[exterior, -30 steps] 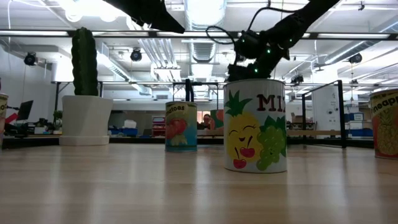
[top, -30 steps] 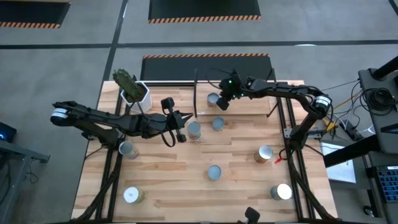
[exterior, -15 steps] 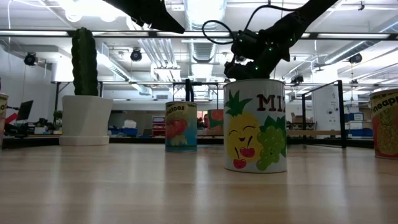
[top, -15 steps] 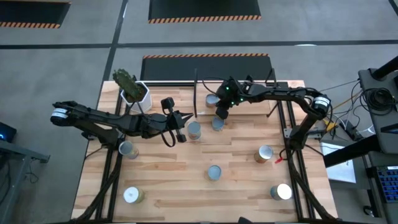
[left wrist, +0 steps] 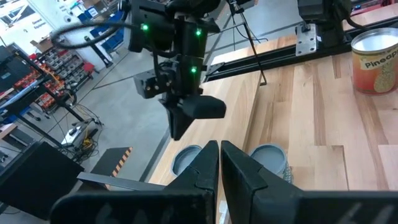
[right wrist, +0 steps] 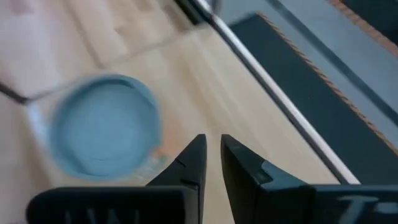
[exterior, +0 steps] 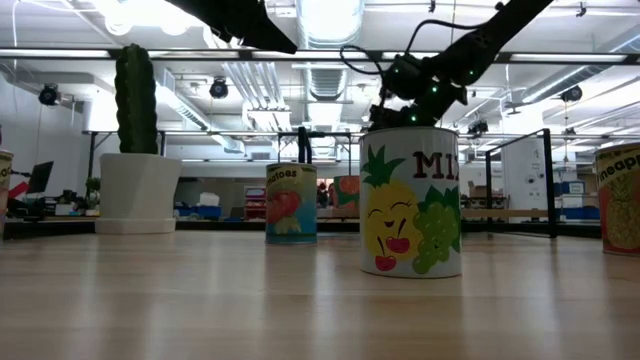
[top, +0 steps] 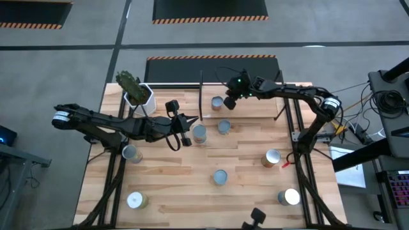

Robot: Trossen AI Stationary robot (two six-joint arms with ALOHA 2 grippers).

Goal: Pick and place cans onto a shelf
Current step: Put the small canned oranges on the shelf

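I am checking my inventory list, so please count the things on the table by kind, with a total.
cans: 8
shelf: 1
plant pot: 1
Total: 10

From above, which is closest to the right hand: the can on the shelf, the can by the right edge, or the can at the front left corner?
From the right hand:
1. Can on the shelf, right beside it.
2. Can by the right edge, midway down the table.
3. Front-left corner can, farthest.
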